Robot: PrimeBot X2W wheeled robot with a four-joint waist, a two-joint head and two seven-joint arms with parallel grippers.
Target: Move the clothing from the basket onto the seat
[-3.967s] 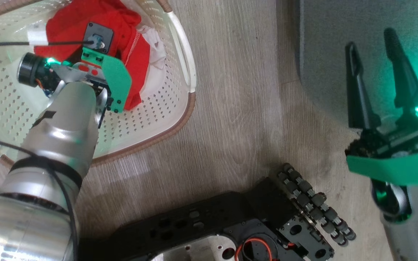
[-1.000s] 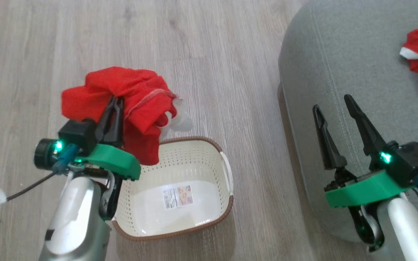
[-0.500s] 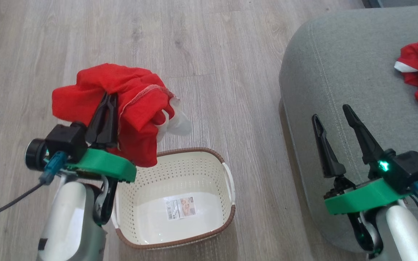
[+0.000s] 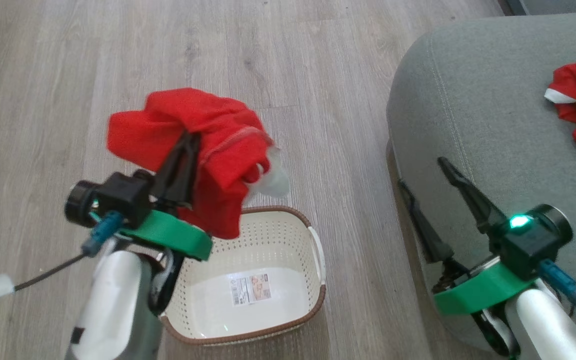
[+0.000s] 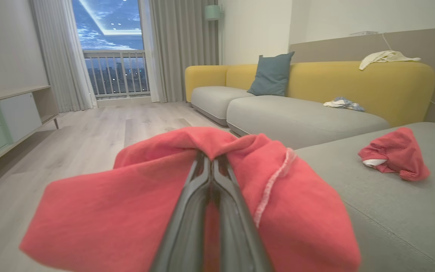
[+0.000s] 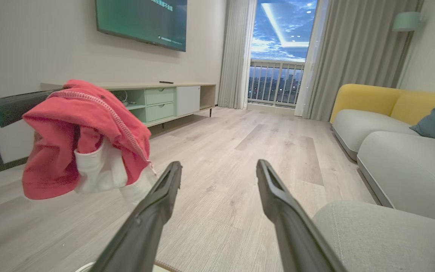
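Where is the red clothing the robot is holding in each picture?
Head view: the held red clothing is left of centre, above the basket.
Left wrist view: bottom centre, draped over the shut left tool.
Right wrist view: left side.
Shared landmark: the grey seat, on the right in all three.

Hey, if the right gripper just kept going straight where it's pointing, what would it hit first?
Nothing nearby: the open right gripper points over bare wood floor toward the far balcony door. The red clothing hangs clear on one side, the grey sofa on the other. Depth is uncertain.
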